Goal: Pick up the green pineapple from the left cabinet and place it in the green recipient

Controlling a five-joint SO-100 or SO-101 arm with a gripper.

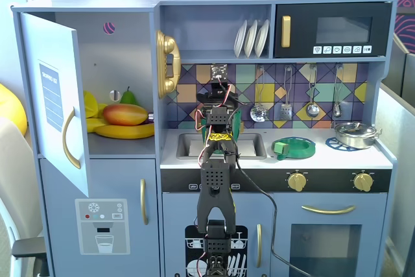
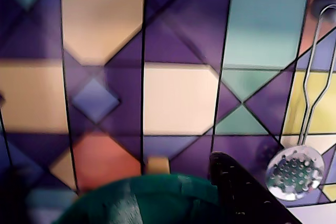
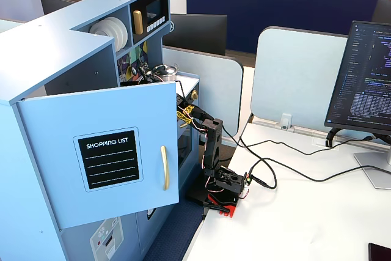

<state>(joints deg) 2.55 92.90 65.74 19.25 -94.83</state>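
Left of the fixed front view: the left cabinet [image 1: 120, 82] stands open, its shelf holding a mango [image 1: 125, 114], bananas and a pear tip; no green pineapple shows there. Centre: the arm rises before the sink, its tool [image 1: 220, 98] raised against the tiled wall; its jaws are apart; whether they are still moving cannot be told. In the wrist view a dark green rounded rim [image 2: 152, 200] fills the lower edge, probably the green recipient. Judged step: release or retreat; confirm the pineapple lies inside.
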